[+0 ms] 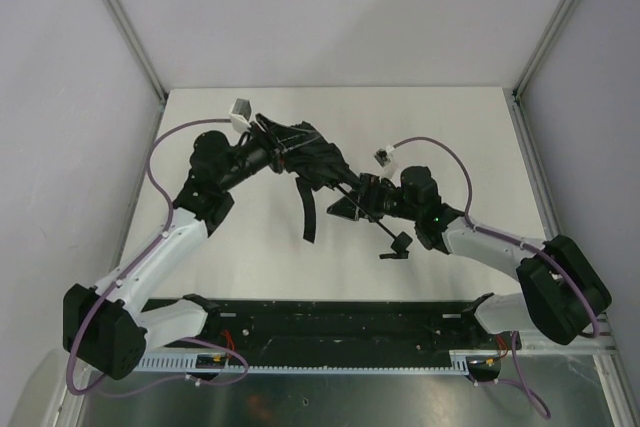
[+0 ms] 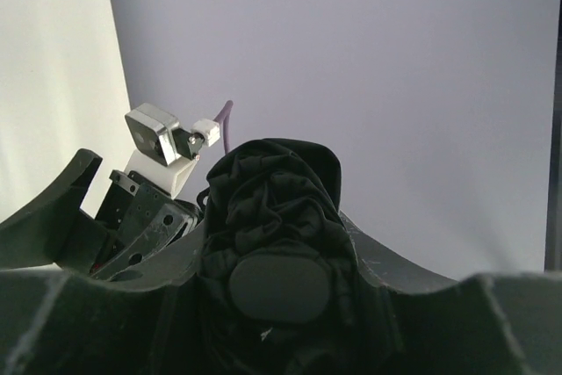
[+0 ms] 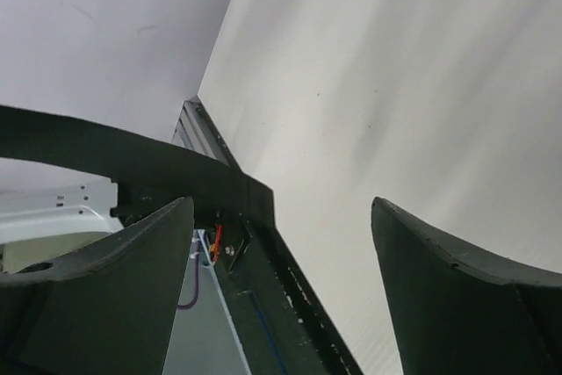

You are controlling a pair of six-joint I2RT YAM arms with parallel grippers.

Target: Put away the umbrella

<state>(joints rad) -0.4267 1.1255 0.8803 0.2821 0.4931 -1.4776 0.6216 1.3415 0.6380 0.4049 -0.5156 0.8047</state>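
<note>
Both arms reach forward and angle inward; the left gripper [image 1: 270, 151] is clamped around the umbrella [image 1: 316, 161], the right gripper [image 1: 350, 205] holds its jaws wide apart

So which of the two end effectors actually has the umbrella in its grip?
The left end effector: bunched umbrella fabric fills its jaws. The right end effector stands open, gripping nothing.

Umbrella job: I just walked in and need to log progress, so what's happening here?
The left gripper has its jaws closed on the bunched canopy of the black umbrella. The right gripper sits near the shaft with jaws wide open, gripping nothing. The umbrella isn't put away yet.
</note>
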